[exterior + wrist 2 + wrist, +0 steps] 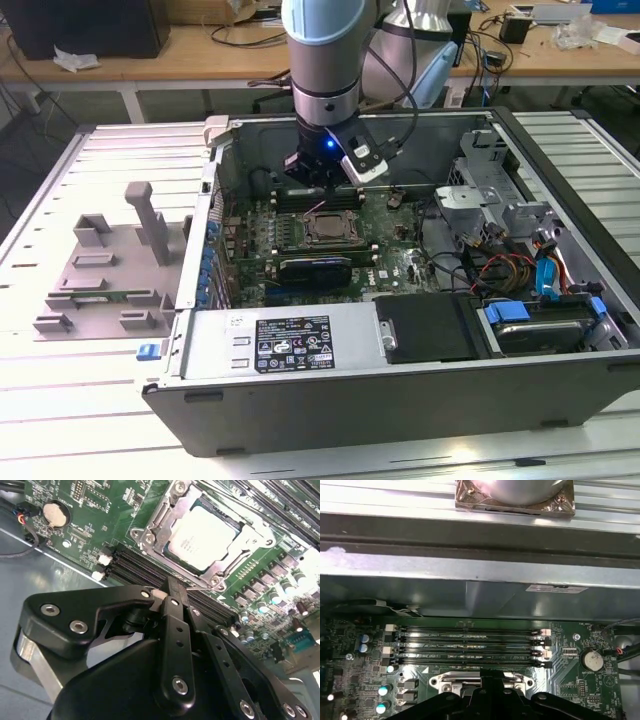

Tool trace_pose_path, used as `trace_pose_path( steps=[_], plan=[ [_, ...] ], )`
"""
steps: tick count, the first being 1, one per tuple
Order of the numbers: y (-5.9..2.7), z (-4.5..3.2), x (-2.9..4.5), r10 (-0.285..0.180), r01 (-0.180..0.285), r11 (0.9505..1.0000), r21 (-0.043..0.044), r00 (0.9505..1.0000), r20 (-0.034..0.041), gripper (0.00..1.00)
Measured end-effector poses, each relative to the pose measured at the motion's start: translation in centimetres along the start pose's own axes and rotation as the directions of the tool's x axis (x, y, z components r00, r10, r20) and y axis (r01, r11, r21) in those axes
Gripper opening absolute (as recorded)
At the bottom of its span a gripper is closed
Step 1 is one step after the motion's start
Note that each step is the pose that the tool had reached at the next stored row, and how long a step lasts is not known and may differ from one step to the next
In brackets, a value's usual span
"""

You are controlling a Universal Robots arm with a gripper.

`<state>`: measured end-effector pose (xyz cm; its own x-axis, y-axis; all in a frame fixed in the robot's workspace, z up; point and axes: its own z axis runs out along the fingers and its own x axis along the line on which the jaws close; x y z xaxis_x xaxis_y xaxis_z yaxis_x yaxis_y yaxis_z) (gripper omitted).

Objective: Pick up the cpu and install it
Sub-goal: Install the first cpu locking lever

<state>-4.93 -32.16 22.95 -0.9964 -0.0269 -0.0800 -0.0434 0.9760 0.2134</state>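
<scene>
The cpu (202, 537) is a square chip with a dull silvery top, lying flat in the motherboard socket with the metal frame (150, 532) around it. In the exterior view the cpu (325, 230) sits mid-board inside the open computer case (400, 400). My gripper (322, 182) hangs just above the board, over the memory slots beside the socket. In the second wrist view the gripper (171, 586) has its black fingers together, nothing between them, a short way from the cpu. The first wrist view shows the gripper (487, 686) over the socket's edge.
Black memory slots (470, 645) run beside the socket. A long black expansion card (315, 268) lies on the socket's other side. A coin battery (55, 514) sits near the case wall. Cables and drive bays (520, 270) crowd the exterior view's right. A grey fixture tray (105, 275) stands outside the case.
</scene>
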Motion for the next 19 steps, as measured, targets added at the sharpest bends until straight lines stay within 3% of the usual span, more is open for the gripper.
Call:
trace_pose_path(
  steps=[2,9,11,12,14,19],
  plan=[
    [0.02,0.12,0.01,-0.003,0.003,1.0,-0.001,0.9999,0.0126,0.11],
    [0.23,0.36,1.39,-0.006,0.006,1.0,-0.0027,0.9995,0.03,0.11],
    [0.24,0.49,1.46,-0.01,0.01,0.9999,-0.0027,0.9988,0.0481,0.11],
    [0.24,0.53,1.47,-0.013,0.014,0.9999,-0.0021,0.9979,0.0627,0.11],
    [0.24,0.6,1.48,-0.017,0.017,0.9999,-0.0017,0.9969,0.077,0.11],
    [0.46,0.94,1.74,-0.018,0.019,0.9998,-0.0024,0.9962,0.0853,0.11]
  ],
)
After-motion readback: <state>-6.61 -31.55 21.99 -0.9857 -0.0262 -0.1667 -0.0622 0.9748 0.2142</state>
